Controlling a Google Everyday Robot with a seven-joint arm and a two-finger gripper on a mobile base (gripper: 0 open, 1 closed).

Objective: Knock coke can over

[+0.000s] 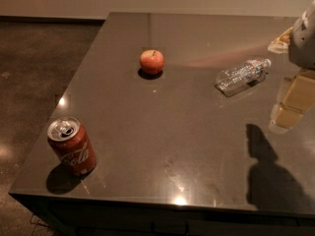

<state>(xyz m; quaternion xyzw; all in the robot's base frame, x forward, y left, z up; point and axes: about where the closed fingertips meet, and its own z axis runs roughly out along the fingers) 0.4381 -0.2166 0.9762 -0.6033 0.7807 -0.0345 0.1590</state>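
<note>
Coke can (pixel 71 146) stands upright, well apart from the gripper (pixel 305 38), far to its left. Approach judged not begun; gripper is open. Next: long reach, then sideways push.

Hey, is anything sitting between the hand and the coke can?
Nothing visible does. The hand is at the right edge of the view. The coke can stands upright near the front left corner of the table. The apple and the lying bottle sit farther back, off that line.
</note>
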